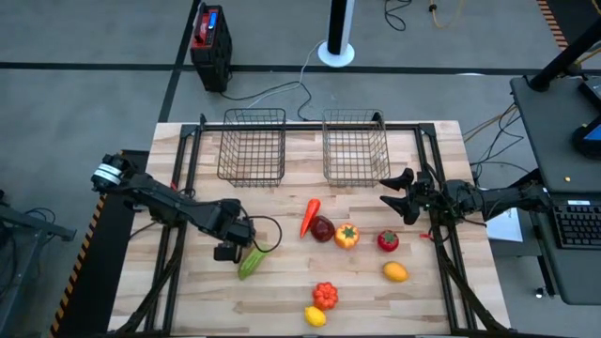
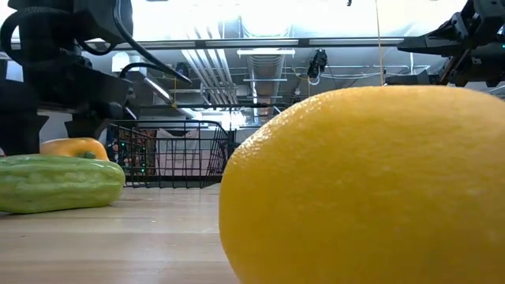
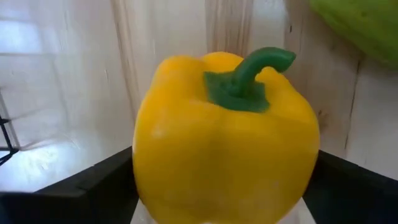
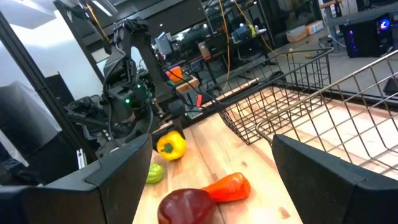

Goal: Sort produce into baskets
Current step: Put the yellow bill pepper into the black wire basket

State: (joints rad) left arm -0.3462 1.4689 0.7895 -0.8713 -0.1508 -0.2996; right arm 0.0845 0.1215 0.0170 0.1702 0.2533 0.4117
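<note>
On the wooden table (image 1: 282, 291), all produce lies outside the baskets; sorting is, by my judgement, at its very start. Both wire-mesh baskets, the left basket (image 1: 252, 145) and the right basket (image 1: 354, 146), stand empty side by side at the far edge; nothing has been delivered. At the centre lie the red pepper (image 1: 310, 217), dark apple (image 1: 322, 229) touching it, and a yellow-orange piece (image 1: 346, 236) just beside; the tomato (image 1: 388, 241) and an orange-yellow fruit (image 1: 395, 272) lie nearer the right side; a ribbed red-orange piece (image 1: 325, 295) and the lemon (image 1: 315, 316) sit at the near edge. The cucumber (image 1: 251, 262) rests near the left gripper (image 1: 228, 252); this gripper's fingers (image 3: 93, 180) straddle the yellow pepper (image 3: 224, 137), wide, grasp not yet confirmed. The right gripper (image 1: 398, 192) hovers beside the right basket, fingers spread, carrying nothing. Every piece remains to be sorted.
</note>
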